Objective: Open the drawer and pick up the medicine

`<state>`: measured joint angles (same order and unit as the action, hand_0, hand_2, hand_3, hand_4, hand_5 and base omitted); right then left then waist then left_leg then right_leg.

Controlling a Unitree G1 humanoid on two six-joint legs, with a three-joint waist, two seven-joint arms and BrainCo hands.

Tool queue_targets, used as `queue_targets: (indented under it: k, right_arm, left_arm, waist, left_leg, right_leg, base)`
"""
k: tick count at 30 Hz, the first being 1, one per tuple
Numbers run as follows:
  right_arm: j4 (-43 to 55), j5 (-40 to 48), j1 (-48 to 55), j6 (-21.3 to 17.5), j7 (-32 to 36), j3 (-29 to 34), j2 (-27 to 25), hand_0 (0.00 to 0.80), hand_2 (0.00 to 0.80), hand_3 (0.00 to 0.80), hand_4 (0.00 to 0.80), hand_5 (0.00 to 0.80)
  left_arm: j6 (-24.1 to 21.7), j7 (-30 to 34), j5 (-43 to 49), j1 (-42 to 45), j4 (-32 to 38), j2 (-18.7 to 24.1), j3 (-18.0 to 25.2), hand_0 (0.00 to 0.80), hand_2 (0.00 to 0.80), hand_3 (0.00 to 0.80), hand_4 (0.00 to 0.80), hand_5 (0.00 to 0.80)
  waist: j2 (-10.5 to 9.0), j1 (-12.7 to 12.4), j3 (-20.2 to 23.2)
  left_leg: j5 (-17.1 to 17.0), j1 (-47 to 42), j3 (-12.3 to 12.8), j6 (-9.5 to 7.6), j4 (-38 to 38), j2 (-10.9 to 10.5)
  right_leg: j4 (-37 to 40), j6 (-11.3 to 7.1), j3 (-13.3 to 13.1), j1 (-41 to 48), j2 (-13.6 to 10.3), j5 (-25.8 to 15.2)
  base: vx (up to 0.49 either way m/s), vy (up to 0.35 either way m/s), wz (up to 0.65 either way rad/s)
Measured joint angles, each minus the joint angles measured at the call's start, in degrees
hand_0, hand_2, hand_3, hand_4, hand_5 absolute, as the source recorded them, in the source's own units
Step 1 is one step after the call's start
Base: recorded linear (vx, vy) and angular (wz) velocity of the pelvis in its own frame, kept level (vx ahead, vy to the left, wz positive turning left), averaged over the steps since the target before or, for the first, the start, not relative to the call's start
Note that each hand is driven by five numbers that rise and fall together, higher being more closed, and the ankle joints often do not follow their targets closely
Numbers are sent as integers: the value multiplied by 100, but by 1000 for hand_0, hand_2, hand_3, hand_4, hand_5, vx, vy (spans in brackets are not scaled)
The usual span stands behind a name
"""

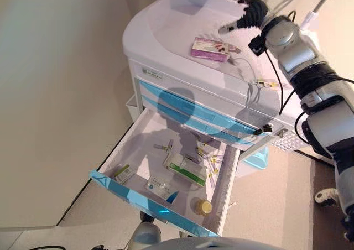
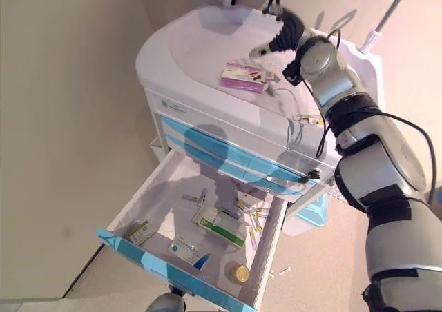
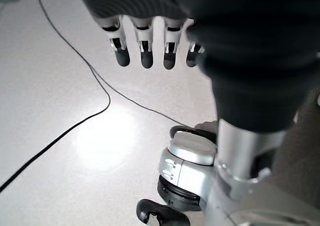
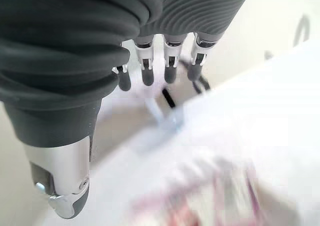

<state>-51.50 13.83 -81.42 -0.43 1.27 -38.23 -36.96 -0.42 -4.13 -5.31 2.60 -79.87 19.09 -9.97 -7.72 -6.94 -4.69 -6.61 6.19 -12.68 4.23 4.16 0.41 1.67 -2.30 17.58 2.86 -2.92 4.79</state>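
A pink and purple medicine box (image 1: 210, 48) lies on top of the white cart (image 1: 166, 23); it also shows in the right eye view (image 2: 243, 76). My right hand (image 1: 247, 13) hovers open just above and behind the box, holding nothing; its fingers (image 4: 150, 71) are straight. The cart's lowest drawer (image 1: 138, 197) is pulled out. It holds a green and white box (image 1: 184, 168), small boxes (image 1: 123, 173), a small bottle (image 1: 202, 207) and several loose ampoules. My left hand (image 3: 150, 41) hangs open over the floor, empty.
The cart stands against a beige wall at the left. Closed blue-fronted drawers (image 1: 188, 114) sit above the open one. A blue bin (image 1: 257, 159) hangs on the cart's right side. A thin tube (image 1: 251, 87) lies on the cart top's right edge.
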Motion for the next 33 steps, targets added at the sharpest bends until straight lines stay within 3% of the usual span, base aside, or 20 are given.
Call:
queue_targets:
  k: [8, 14, 19, 21, 25, 27, 29, 31, 33]
  right_arm:
    - [1276, 1017, 519, -366, -224, 707, -823, 0, 0, 0, 0, 0]
    - [1378, 1279, 1367, -536, -511, 1530, -1292, 0, 0, 0, 0, 0]
    - [1480, 1262, 2156, -545, -684, 1905, -1369, 0, 0, 0, 0, 0]
    - [2037, 1037, 3135, -631, -884, 2910, -1064, 0, 0, 0, 0, 0]
    - [2304, 655, 4408, -630, -1222, 3380, -760, 0, 0, 0, 0, 0]
    - [2578, 443, 5281, -721, -1506, 4073, -155, 0, 0, 0, 0, 0]
    - [2713, 283, 5948, -704, -1594, 4166, 184, 0, 0, 0, 0, 0]
    - [2940, 50, 6614, -709, -1572, 4225, 408, 0, 0, 0, 0, 0]
    - [2978, -107, 7103, -697, -1512, 4165, 772, 0, 0, 0, 0, 0]
  left_arm:
    - [-5, -7, 10, 59, 10, -4, 74, 0, 0, 0, 0, 0]
    - [-8, -9, 232, 165, 16, -22, 174, 0, 0, 0, 0, 0]
    - [-12, -9, 237, 199, 30, -98, 181, 0, 0, 0, 0, 0]
    - [-15, -13, 369, 296, 162, -167, 288, 0, 0, 0, 0, 0]
    - [-11, -26, 528, 442, 265, -320, 287, 0, 0, 0, 0, 0]
    - [-5, -51, 695, 496, 328, -355, 300, 0, 0, 0, 0, 0]
    - [-13, -52, 713, 548, 383, -410, 380, 0, 0, 0, 0, 0]
    - [-19, -59, 803, 509, 413, -489, 487, 0, 0, 0, 0, 0]
    - [-22, -60, 877, 550, 391, -551, 566, 0, 0, 0, 0, 0]
  waist:
    - [-18, 182, 4]
    - [22, 450, 14]
    - [170, 497, 90]
    - [228, 565, 140]
    - [450, 641, 151]
    - [524, 685, 156]
    - [620, 734, 130]
    - [735, 748, 53]
    - [796, 779, -12]
  left_leg:
    - [37, -293, 389, -54, 76, 42]
    - [66, -430, 680, -91, 79, 75]
    - [115, -569, 952, -120, 79, 108]
    - [136, -653, 1138, -143, 82, 117]
    - [194, -753, 1326, -184, 82, 91]
    - [232, -839, 1481, -190, 83, 114]
    - [255, -866, 1577, -195, 84, 122]
    - [270, -858, 1768, -198, 82, 139]
    - [303, -879, 1777, -207, 80, 133]
  right_leg:
    - [9, -18, -382, 86, -22, -64]
    - [34, -39, -649, 93, -21, -174]
    - [34, -44, -933, 90, -8, -238]
    - [9, -38, -1093, 97, -17, -256]
    - [3, -82, -1334, 74, -38, -307]
    - [-1, -92, -1488, 83, -26, -320]
    - [-4, -112, -1593, 59, -25, -322]
    - [-121, -121, -1863, -153, 8, -349]
    - [-203, -118, -2025, -257, 17, -377]
  base:
    - [-25, 35, -26]
    - [-18, 32, -26]
    - [-4, 40, -33]
    - [-5, 54, -29]
    - [1, 41, -35]
    - [-24, 55, -37]
    - [-40, 41, -35]
    - [-25, 37, -58]
    - [-9, 25, -51]
